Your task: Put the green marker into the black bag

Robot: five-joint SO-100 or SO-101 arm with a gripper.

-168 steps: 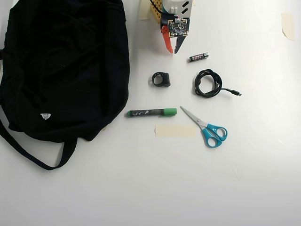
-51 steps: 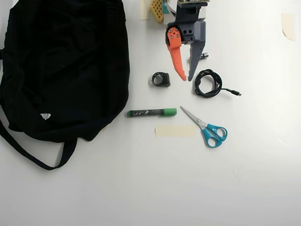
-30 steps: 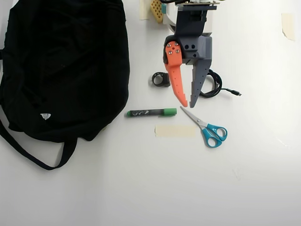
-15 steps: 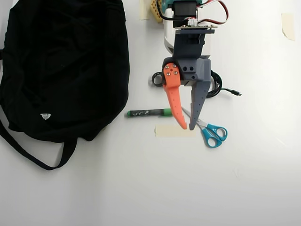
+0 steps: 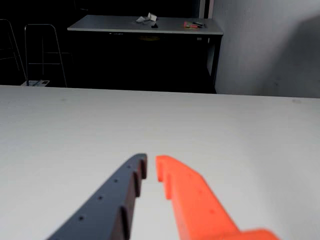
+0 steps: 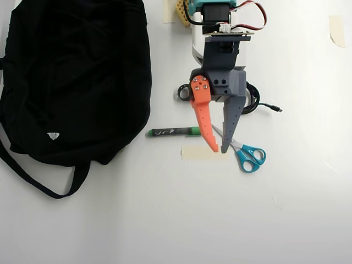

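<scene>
- White worktop (image 6: 176, 220) fills my overhead feed; my wrist feed looks across it to a dark room with another table at the back.
- I see the gripper (image 6: 218, 150) with its orange and grey fingers slightly parted and nothing between them; in the wrist view (image 5: 151, 165) the tips show a narrow gap.
- Its orange finger crosses the cap end of the green marker (image 6: 170, 132), which lies flat, extending to the gripper's left in the overhead view.
- Blue-handled scissors (image 6: 248, 155) lie just right of the tips, and a tape strip (image 6: 195, 153) is under them.
- Farther left sits the black bag (image 6: 71, 77), apart from the marker.
</scene>
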